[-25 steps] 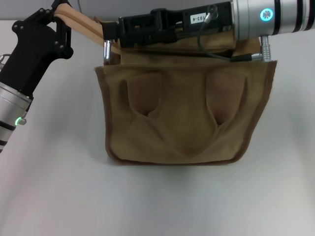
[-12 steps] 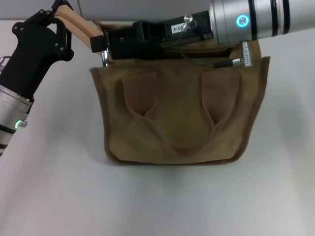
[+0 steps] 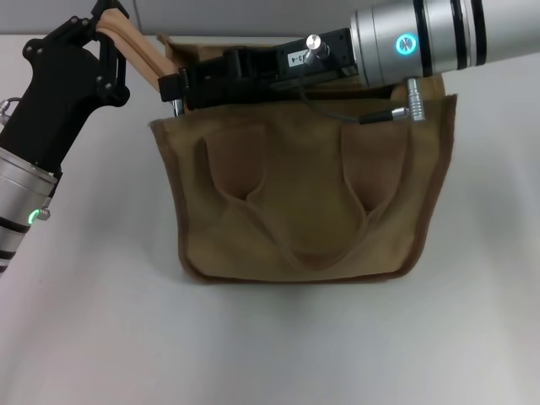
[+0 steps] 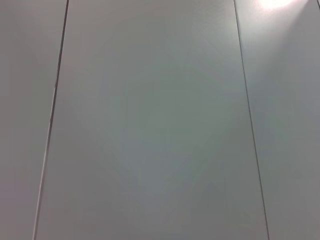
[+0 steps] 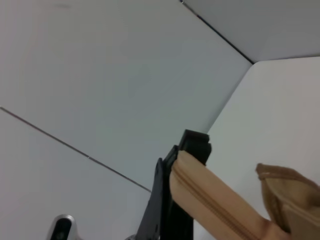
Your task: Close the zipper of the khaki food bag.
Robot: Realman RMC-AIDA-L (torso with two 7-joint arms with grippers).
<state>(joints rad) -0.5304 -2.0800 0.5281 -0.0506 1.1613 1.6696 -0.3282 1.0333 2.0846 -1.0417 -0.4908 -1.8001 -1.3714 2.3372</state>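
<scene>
The khaki food bag (image 3: pixel 304 202) stands on the white table with its two looped handles hanging down its front. My left gripper (image 3: pixel 108 29) is at the bag's upper left corner, shut on the tan end of the zipper tape (image 3: pixel 143 55) and holding it stretched out to the left. The tape also shows in the right wrist view (image 5: pixel 215 200), clamped by a black left finger (image 5: pixel 187 150). My right gripper (image 3: pixel 175 89) reaches across the bag's top to its left end, part open at the silver pull tab (image 3: pixel 175 108). The right arm hides the zipper line.
The white table (image 3: pixel 270 346) spreads in front of and beside the bag. A grey panelled wall (image 4: pixel 150 125) fills the left wrist view. The right arm's silver forearm (image 3: pixel 439 38) lies over the bag's top right.
My right gripper has moved down a little at the bag's upper left corner, still part open. The bag has shifted slightly left. The left gripper has held its place.
</scene>
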